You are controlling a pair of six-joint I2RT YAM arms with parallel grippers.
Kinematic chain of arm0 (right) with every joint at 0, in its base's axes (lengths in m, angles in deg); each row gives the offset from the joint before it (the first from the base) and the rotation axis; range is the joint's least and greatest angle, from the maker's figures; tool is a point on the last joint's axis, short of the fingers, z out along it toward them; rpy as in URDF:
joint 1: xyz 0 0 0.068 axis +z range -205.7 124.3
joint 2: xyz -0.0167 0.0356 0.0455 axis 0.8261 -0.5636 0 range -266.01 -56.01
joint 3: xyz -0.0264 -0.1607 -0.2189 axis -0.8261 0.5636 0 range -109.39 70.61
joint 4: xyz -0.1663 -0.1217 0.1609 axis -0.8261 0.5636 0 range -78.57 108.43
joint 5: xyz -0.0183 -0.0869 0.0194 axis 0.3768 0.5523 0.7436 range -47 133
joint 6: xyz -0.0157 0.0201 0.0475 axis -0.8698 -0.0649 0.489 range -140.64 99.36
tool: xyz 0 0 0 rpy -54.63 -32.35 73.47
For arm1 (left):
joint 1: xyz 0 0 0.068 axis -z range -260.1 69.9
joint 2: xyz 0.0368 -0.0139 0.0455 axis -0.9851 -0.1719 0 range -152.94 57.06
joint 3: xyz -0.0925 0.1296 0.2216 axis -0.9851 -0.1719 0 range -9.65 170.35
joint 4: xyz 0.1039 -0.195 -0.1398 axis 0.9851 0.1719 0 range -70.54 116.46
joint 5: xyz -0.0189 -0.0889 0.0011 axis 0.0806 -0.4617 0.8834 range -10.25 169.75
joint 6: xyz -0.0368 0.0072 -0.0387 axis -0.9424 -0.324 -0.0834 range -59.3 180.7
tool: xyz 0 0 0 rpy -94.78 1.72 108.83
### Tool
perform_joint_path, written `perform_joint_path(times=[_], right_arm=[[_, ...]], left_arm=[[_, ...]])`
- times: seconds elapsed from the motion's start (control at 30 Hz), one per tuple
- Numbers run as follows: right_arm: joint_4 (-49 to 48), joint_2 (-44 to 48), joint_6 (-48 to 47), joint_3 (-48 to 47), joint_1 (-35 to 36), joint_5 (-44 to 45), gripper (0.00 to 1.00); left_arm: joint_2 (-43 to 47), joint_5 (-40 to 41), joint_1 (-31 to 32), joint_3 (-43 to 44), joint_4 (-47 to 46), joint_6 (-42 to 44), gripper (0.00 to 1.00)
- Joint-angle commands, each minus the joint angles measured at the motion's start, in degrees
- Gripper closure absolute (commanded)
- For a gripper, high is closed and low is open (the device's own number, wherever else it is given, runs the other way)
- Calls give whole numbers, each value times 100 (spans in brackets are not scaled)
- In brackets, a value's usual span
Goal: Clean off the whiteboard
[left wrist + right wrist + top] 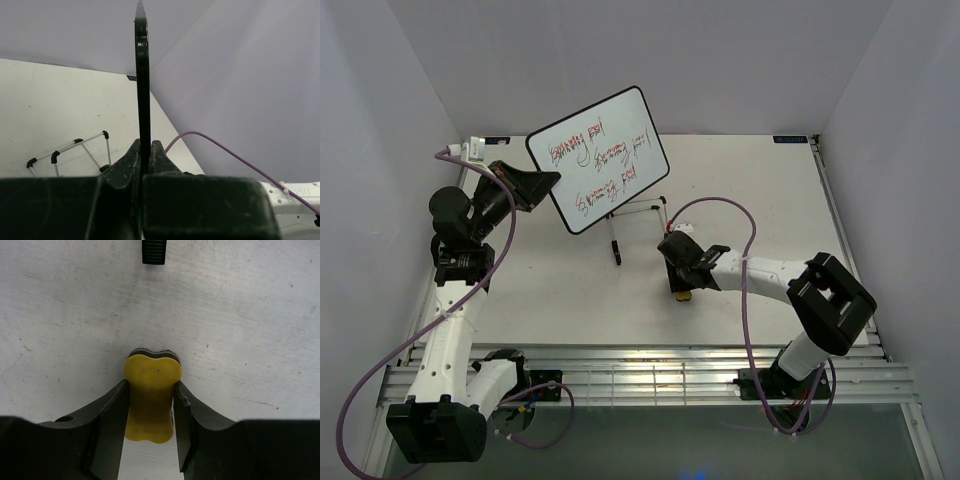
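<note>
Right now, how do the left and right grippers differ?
The left gripper is raised, clamping the whiteboard by its edge; the right gripper is low at the table, around the yellow eraser. Left holds a thin frame edge, jaws nearly closed; right's jaws are wider apart on the block. Both are shut on something.

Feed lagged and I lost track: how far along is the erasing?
Done: the left gripper holds the whiteboard up by its edge, off the stand. In hand: the right gripper is closed on the eraser, which lies on the table. Left: all three lines of red writing are unwiped.
</note>
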Motion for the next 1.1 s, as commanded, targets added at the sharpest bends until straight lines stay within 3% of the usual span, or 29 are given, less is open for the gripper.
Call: perform_joint_path(times=[0.0,0.2,0.33,0.47,0.77,1.07], right_arm=[[-67,382,29,13,-12,196,63],[618,1699,29,330,-214,582,64],[1277,3156,-93,348,-337,916,64],[1384,3837,-882,6,-364,366,66],[928,3425,-1157,-602,-346,-1251,67],[646,2072,-893,-1374,497,-1351,67]], left_arm=[[236,-3,12,62,-320,83,100],[271,-574,12,-210,-294,39,100],[254,-1145,12,-614,-294,-154,100],[289,-1436,319,-1299,-461,-418,100],[578,-1471,1057,-2741,-900,-963,100],[807,-1691,1128,-3769,-927,-1227,100]])
